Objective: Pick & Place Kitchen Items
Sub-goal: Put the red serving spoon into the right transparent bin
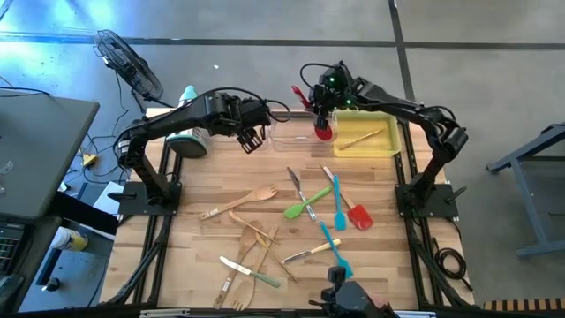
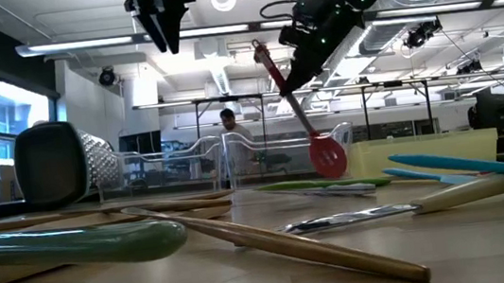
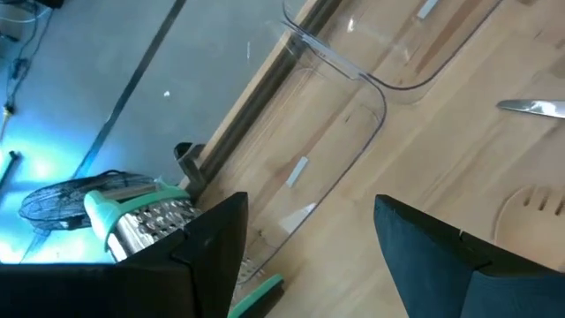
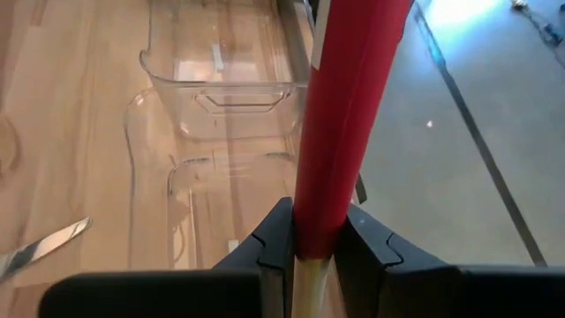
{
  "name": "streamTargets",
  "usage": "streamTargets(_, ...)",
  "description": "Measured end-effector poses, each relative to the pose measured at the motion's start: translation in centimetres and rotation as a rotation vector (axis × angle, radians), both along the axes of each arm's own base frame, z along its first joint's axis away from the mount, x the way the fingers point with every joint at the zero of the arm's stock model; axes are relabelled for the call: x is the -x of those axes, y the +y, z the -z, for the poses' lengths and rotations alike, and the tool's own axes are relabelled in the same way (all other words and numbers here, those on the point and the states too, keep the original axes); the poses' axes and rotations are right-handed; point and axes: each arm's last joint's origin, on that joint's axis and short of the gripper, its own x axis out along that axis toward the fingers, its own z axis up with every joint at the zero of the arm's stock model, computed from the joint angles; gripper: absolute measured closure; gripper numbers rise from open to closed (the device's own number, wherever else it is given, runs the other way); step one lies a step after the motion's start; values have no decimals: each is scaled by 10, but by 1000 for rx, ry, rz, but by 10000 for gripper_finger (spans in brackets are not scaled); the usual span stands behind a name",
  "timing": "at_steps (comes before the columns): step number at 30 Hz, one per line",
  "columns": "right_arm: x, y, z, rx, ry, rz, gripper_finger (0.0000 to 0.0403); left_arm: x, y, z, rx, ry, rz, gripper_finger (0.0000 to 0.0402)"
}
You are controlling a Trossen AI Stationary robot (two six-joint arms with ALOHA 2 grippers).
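My right gripper (image 1: 323, 113) is shut on a red spatula (image 2: 299, 117) high above the far part of the table, over the gap between the clear tray (image 1: 294, 134) and the yellow tray (image 1: 386, 146). The spatula's red head (image 2: 328, 156) hangs lowest. My left gripper (image 1: 252, 140) is open and empty, raised near the clear tray's left end (image 3: 353, 115). More utensils lie flat on the table: a wooden fork (image 1: 252, 199), a green spatula (image 1: 298, 209), two blue spatulas (image 1: 339, 210), another red spatula (image 1: 358, 215) and small knives (image 1: 295, 184). My right gripper pinches the red spatula's handle (image 4: 311, 221) between its two fingers, which lie across it and come from above. The spatula is lifted clear and hangs tilted, its head (image 2: 328, 156) down and its handle end (image 2: 259, 49) sticking up past the fingers.
A steel grater with a teal handle (image 1: 189, 140) lies at the far left. A wooden utensil (image 1: 362, 138) lies in the yellow tray. Wooden spoons and a knife (image 1: 252, 252) cross each other at the near middle. A fan (image 1: 128, 62) stands beyond the table.
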Motion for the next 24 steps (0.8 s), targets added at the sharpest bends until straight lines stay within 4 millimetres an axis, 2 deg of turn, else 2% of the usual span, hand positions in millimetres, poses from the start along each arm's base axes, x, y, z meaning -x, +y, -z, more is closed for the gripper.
streamTargets(6, -1, 3, -20, -13, 17, -6, 358, -1, 0, 0, 2, -12, 1, 162)
streamTargets(12, 0, 6, -18, -41, 45, -12, 358, -1, 0, 0, 2, -12, 1, 162)
streamTargets(17, -3, 4, -11, -70, 58, -1, 358, -1, 0, 0, 2, -12, 1, 162)
streamTargets(24, -14, -6, 16, -121, 99, 3, 358, -1, 0, 0, 10, -15, 1, 162)
